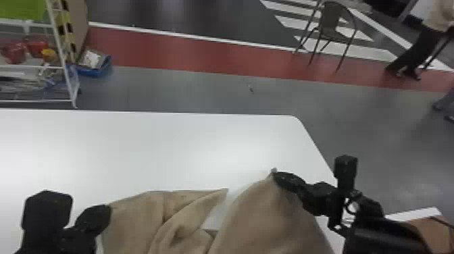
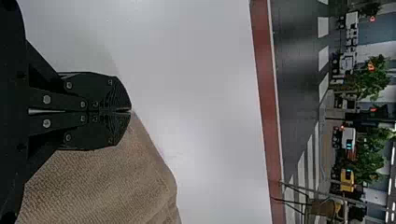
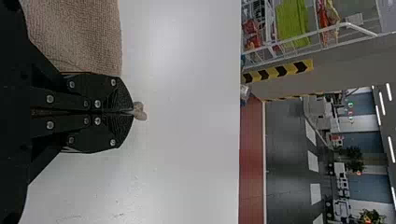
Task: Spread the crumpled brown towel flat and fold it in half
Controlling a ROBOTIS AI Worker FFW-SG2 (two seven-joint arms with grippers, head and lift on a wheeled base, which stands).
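both grippers point(image 1: 274, 174) pinch the brown towel point(image 1: 267, 216) above the table point(image 1: 135, 148)

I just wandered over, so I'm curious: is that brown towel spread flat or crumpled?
Crumpled: deep folds run through the towel between the left gripper and right gripper, each with jaws shut on it.

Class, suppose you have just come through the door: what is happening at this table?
A robot is handling a crumpled brown towel at a white table. Its left tool is closed on one part of the towel, and its right tool pinches another, with a small tip of cloth poking out past the fingers. Between them the towel hangs in loose folds, with a gap showing the white tabletop. It is neither spread flat nor folded in half yet.
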